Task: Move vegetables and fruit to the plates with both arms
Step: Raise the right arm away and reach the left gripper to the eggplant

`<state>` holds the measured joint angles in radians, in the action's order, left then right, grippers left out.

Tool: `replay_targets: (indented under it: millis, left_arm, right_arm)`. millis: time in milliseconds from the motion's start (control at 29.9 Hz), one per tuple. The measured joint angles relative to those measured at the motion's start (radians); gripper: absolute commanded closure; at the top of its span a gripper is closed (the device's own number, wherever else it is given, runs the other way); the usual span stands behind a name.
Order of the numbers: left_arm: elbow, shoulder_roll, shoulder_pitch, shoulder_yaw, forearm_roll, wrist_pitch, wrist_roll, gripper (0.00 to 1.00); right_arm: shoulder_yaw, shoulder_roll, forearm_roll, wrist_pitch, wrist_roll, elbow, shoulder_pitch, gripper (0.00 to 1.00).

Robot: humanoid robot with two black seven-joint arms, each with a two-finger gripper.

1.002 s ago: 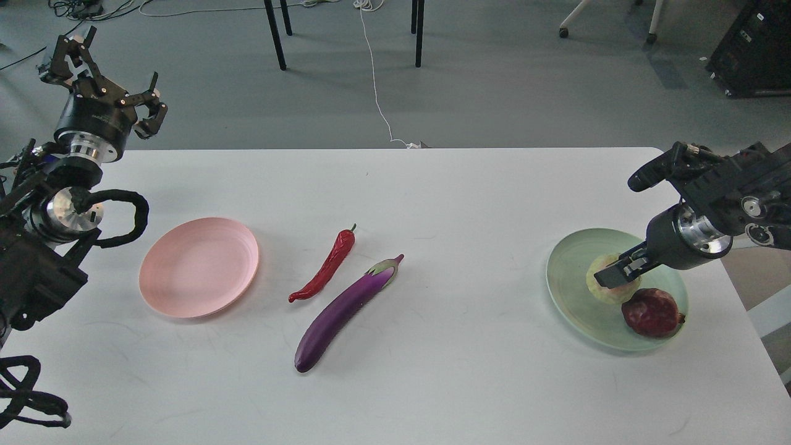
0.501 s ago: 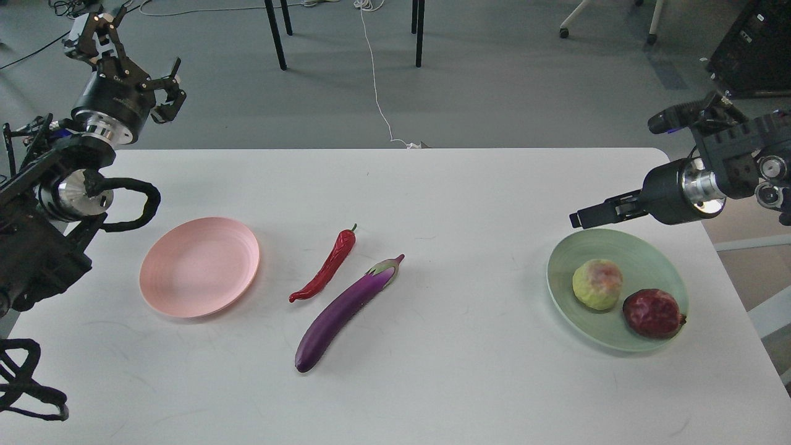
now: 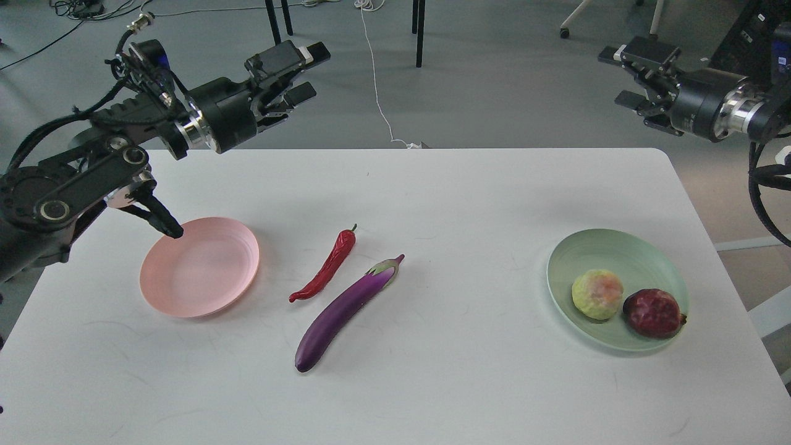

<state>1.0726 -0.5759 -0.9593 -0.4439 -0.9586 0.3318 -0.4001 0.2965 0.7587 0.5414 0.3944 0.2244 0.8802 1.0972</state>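
Observation:
The purple eggplant [image 3: 346, 311] lies slanted at the middle of the white table [image 3: 432, 395], with the red chili pepper [image 3: 325, 267] just left of it. The pink plate [image 3: 199, 266] at the left holds nothing. The mint green plate [image 3: 642, 244] at the right holds the yellow-green fruit [image 3: 597, 294] and the dark red pomegranate [image 3: 654, 313], side by side. My left gripper [image 3: 306, 72] is open and empty, high above the table's far left part, pointing right. My right gripper [image 3: 621, 77] is open and empty, raised beyond the table's far right corner.
Black chair or table legs [image 3: 275, 37] and a white cable [image 3: 377, 86] are on the grey floor beyond the table's far edge. A black case [image 3: 757, 37] stands at the far right behind my right arm.
My left arm swung right, its gripper now pointing over the table's far left. My right gripper, which had let go of the yellow-green fruit on the green plate, rose and drew back right.

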Motion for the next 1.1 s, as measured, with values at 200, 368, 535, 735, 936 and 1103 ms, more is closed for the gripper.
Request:
replay_targets:
  millis: [200, 368, 535, 735, 936, 1103]
  left_arm:
    - [0.173, -0.020, 0.031, 0.072, -0.401, -0.079, 0.029, 0.08]
    - [0.209, 0.016, 0.039, 0.162, -0.676, -0.105, 0.065, 0.11]
    - [0.218, 0.061, 0.041, 0.207, -0.872, -0.113, 0.074, 0.13]
    - [0.211, 0.103, 0.049, 0.280, -0.956, -0.114, 0.110, 0.13]
    - [0.179, 0.127, 0.112, 0.301, -0.983, -0.112, 0.166, 0.19]
    - [0.170, 0.128, 0.148, 0.301, -1.033, -0.111, 0.171, 0.35]
  right_arm:
    - [0.034, 0.001, -0.409, 0.007, 0.004, -0.033, -0.044, 0.03]
    - [0.038, -0.016, -0.720, 0.012, 0.006, -0.120, -0.062, 0.03]
    - [0.133, -0.073, -0.838, 0.044, 0.004, -0.231, -0.101, 0.03]
    - [0.326, -0.134, -0.892, 0.093, -0.003, -0.323, -0.249, 0.02]
    - [0.362, -0.160, -0.893, 0.095, 0.008, -0.320, -0.343, 0.02]
    - [0.361, -0.160, -0.891, 0.095, 0.009, -0.320, -0.350, 0.02]
